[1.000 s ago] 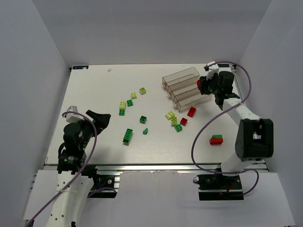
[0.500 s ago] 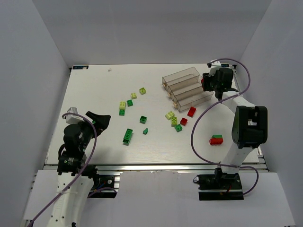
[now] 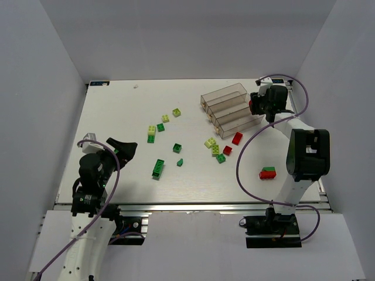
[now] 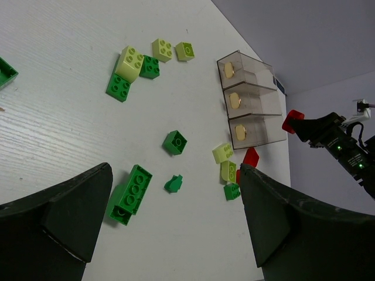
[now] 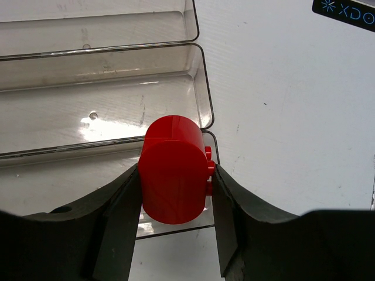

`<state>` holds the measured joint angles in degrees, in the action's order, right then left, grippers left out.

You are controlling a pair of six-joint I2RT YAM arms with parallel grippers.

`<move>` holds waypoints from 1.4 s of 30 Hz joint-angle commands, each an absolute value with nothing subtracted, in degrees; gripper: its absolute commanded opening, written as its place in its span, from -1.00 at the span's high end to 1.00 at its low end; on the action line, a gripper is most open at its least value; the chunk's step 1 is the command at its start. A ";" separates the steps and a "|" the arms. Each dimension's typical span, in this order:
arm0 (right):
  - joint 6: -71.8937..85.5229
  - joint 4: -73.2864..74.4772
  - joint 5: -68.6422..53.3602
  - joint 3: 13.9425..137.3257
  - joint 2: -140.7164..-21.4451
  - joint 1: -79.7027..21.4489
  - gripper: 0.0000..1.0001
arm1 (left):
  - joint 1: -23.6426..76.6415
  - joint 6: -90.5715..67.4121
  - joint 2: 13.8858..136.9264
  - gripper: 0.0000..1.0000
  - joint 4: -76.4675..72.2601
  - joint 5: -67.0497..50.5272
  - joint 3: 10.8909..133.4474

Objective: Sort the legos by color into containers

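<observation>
We see our right gripper (image 5: 176,196) clamped on a glossy red brick (image 5: 173,167), rounded, with studs at its side, held over one end of the clear bins (image 5: 201,82). Our left gripper (image 4: 176,171) hangs wide apart above loose green bricks (image 4: 130,193).

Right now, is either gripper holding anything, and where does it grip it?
The right gripper pinches a red lego by its two opposite sides. The left gripper is open and empty.

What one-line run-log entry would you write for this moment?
right gripper: shut on red brick, above end of containers | left gripper: open, empty | loose legos: scattered on table
</observation>
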<state>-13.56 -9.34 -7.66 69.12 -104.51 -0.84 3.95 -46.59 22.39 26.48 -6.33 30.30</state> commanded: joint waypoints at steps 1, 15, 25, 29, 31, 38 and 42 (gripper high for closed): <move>-13.62 -10.02 -8.00 71.81 -104.85 -0.70 0.06 | 3.87 -46.85 22.85 -0.96 25.05 -7.03 29.44; -13.01 -9.32 -8.88 71.81 -104.77 0.97 -0.23 | 3.96 -47.02 25.22 -0.96 23.20 -10.02 29.18; -12.74 -6.34 -12.21 72.86 -103.01 1.76 -0.26 | 3.87 -48.87 31.11 -0.96 15.66 -16.69 28.48; -19.82 6.44 -26.56 75.05 -99.95 2.89 -0.41 | 7.63 -49.13 38.98 -0.83 9.78 -16.27 31.18; -25.90 18.38 -40.01 76.55 -97.57 4.04 -0.52 | 19.10 -48.08 48.38 -0.79 7.74 -7.88 34.87; -31.21 28.13 -46.06 69.62 -81.94 6.67 -0.41 | 50.88 -32.10 102.34 -0.52 21.52 9.32 82.09; -28.83 30.41 -48.95 70.05 -79.98 9.66 0.32 | 54.05 -25.23 122.83 -0.57 29.25 6.59 107.44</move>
